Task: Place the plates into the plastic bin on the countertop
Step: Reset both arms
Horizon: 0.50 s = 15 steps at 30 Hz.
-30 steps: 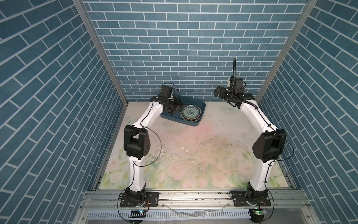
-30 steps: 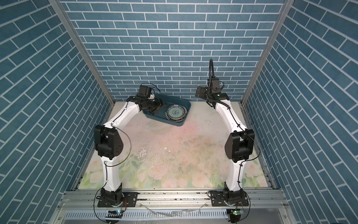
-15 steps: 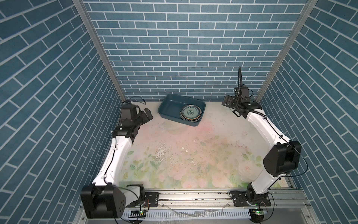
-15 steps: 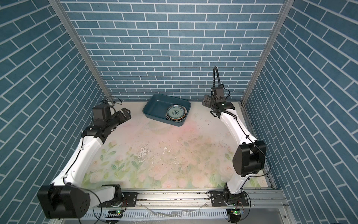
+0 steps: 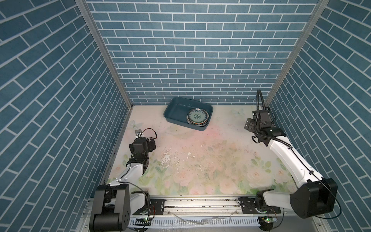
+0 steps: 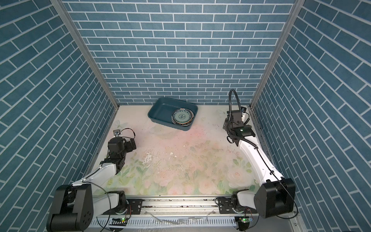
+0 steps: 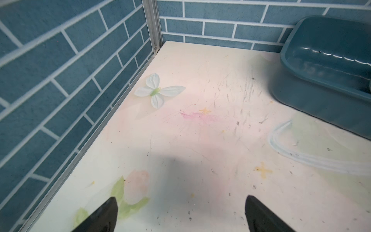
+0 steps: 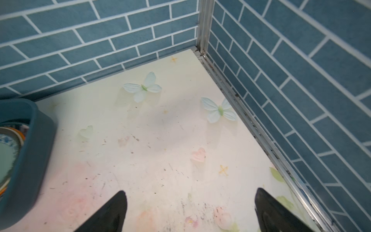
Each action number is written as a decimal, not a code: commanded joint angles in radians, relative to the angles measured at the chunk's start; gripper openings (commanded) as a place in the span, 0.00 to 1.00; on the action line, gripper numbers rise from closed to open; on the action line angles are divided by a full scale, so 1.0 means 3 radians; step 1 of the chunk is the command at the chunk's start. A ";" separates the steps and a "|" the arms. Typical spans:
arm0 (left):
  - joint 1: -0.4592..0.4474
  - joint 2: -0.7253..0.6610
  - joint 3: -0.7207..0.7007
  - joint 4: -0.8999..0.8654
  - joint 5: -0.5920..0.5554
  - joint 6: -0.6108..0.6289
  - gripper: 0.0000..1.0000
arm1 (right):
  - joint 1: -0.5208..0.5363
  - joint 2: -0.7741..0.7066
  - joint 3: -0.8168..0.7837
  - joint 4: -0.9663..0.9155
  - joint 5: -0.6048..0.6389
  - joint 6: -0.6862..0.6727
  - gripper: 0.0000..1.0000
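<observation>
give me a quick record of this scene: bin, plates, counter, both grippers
plastic bin: on the countertop, by the back wall
plates: stacked in the bin's end nearer the right arm; count unclear
top of stack: teal patterned plate
plates on countertop: none seen
left gripper: wide open, empty, over bare countertop
right gripper: wide open, empty, apart from the bin

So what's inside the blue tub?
A stack of plates sits at one end of the tub, a teal patterned plate on top. Beneath, only rims show, one from an orange plate; how many is hidden. The other end is bare.
</observation>
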<state>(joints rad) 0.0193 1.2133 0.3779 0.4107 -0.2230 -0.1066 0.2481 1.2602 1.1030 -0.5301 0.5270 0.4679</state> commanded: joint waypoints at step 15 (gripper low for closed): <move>0.0007 0.1012 -0.0025 0.1563 0.0775 0.0456 1.00 | -0.0063 -0.0120 -0.1185 0.1149 0.1335 -0.0222 0.99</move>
<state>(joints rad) 0.0193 1.5219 0.3286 0.8848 -0.0513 -0.0051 0.2417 1.1954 0.8017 -0.4030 0.8062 0.4873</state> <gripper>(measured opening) 0.996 0.989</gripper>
